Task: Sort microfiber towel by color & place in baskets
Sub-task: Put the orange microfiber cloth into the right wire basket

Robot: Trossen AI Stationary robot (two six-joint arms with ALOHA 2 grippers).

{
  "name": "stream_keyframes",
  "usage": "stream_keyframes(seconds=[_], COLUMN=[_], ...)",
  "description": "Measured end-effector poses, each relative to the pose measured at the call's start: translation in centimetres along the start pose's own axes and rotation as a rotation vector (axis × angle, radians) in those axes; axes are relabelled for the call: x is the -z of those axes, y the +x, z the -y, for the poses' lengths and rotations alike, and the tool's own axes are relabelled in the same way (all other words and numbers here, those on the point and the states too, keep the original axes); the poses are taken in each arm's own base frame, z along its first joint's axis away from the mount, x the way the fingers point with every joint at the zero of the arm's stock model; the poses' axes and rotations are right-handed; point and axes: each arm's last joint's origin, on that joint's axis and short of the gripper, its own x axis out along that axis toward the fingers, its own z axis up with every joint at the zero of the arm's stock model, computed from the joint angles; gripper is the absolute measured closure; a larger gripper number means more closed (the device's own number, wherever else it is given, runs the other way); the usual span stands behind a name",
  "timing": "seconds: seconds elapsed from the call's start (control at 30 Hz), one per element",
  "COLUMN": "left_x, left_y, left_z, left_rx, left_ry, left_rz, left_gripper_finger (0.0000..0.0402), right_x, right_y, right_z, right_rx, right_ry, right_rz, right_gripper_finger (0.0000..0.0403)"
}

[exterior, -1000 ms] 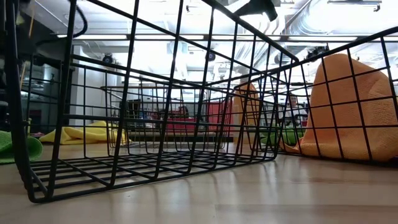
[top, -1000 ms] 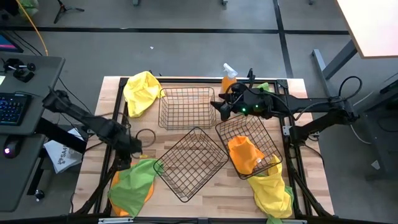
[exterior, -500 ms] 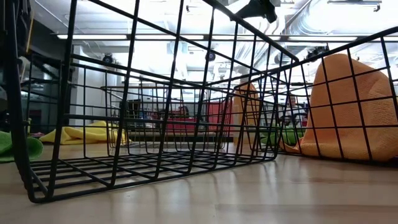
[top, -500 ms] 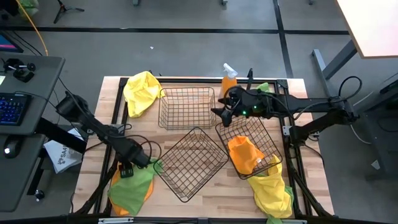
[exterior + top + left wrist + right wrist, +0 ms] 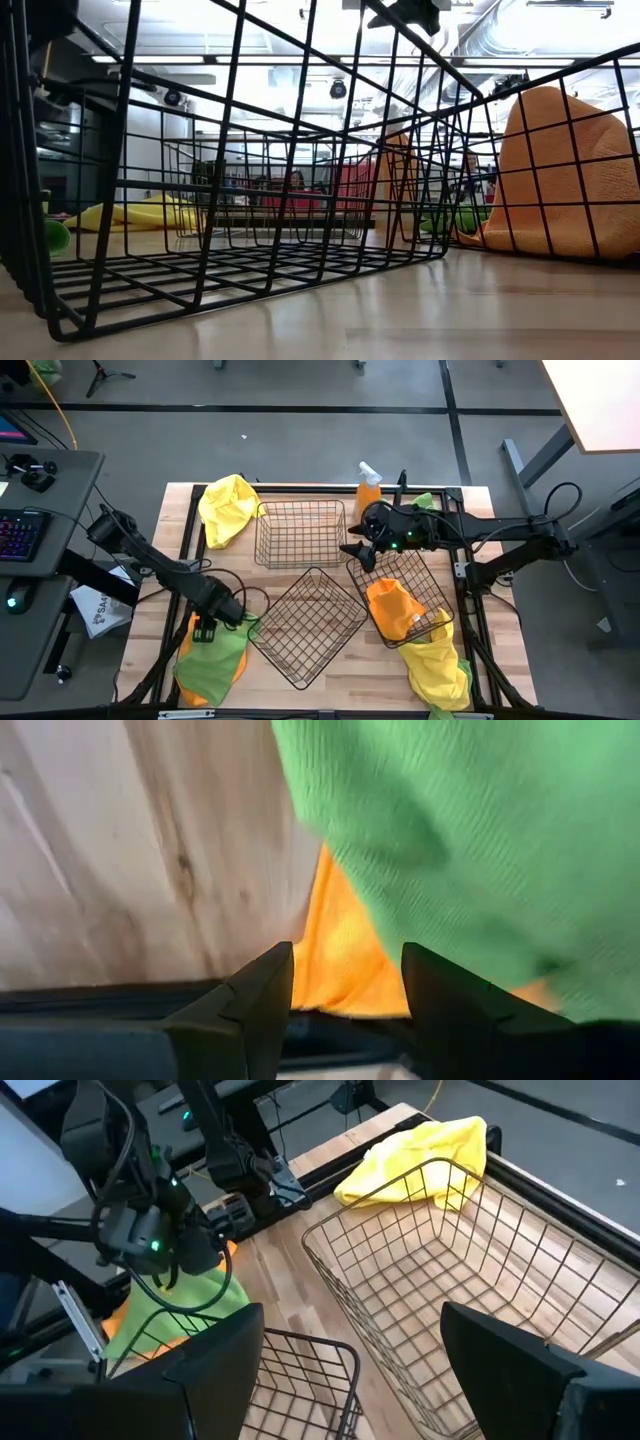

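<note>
Where baskets (image 5: 306, 622) crowd, spray bottle (image 5: 368, 485) behind

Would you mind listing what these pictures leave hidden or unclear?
- Orange towel at the table's near-left corner: mostly covered by the green towel, so its extent is unknown.
- Left gripper: the high view is too small to show contact with the cloth; the wrist view shows its fingers apart.
- Green towel under the near-right yellow one: cut off by the high view's bottom edge.
- Right gripper: all but the fingers cut off in its wrist view.
</note>
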Motion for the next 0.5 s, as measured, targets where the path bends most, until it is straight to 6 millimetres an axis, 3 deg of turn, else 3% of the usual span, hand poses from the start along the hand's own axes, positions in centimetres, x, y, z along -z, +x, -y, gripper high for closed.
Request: stream_keyframes(seconds=[0.23,0.4,0.5], left_x=[1.0,1.3,1.5], left_y=[2.6,4.3,4.6], left_z=[-1.0,-1.0,-0.9], left_rx=[-0.098,0.084,0.074], left_ry=[0.121,0.108,0.105], left_rz=[-0.045,-0.106,-0.107], left_gripper_finger=[0.0227,0.0227,0.0227], right_x=[0.0,-0.1,-0.1], right_y=[0.0,0.0,0.0], right_z=[0.0,0.1,0.2], right_rx=[0.015,0.05,0.056], right_ry=[0.039,0.048,0.068], right_rz=[0.007,0.025,0.029], right_gripper_finger=[0.0103,0.0103,0.0103])
